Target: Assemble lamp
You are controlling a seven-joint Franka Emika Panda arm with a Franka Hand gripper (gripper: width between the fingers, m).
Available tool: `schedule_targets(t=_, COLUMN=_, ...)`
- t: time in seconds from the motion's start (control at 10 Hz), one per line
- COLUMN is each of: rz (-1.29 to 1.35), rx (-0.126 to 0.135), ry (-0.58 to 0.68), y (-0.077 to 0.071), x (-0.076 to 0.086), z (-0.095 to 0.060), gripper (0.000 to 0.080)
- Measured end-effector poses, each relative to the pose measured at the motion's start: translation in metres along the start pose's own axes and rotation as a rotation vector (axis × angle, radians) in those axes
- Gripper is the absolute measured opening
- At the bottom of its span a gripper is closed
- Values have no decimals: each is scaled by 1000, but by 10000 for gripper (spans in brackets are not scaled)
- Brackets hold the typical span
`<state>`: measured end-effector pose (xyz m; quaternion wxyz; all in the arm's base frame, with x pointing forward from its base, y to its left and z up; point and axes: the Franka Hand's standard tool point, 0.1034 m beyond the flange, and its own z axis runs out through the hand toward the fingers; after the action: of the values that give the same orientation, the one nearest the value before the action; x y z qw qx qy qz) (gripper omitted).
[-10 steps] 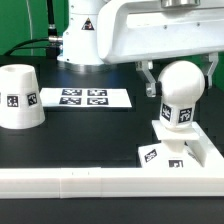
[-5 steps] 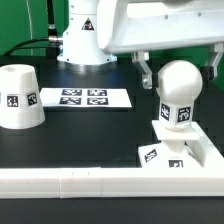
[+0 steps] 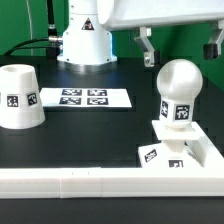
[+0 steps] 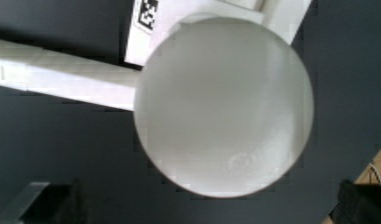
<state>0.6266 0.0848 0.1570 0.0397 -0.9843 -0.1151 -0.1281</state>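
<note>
The round white bulb (image 3: pixel 180 92) stands upright on the flat square base (image 3: pixel 195 148) at the exterior view's right, tags on both. My gripper (image 3: pixel 181 45) hangs above the bulb, open and empty, one finger (image 3: pixel 147 47) on each side and clear of it. The tapered shade (image 3: pixel 19 97) stands alone at the exterior view's left. In the wrist view the bulb (image 4: pixel 222 105) fills the middle, and my gripper (image 4: pixel 208 205) is spread wide, its dark fingertips (image 4: pixel 41 203) at the picture's corners.
The marker board (image 3: pixel 85 98) lies flat in front of the robot's pedestal (image 3: pixel 86 42). The long white border rail (image 3: pixel 90 182) runs along the near edge, and shows in the wrist view (image 4: pixel 62 75). The table top is black.
My gripper has risen from either side of the bulb's head to above it. The bulb has shifted slightly; the base and shade have not moved.
</note>
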Motion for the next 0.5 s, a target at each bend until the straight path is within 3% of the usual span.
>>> schedule_targets(t=0.2, rz=-1, rx=7, ry=-25, y=-1, x=-1, z=0, gripper=699)
schedule_targets(t=0.4, rz=-7, rx=36, ry=-168, y=-7, x=-12, z=4, gripper=699)
schedule_targets(t=0.5, rz=-13, rx=40, ry=-190, y=-7, x=-6, z=7, gripper=699)
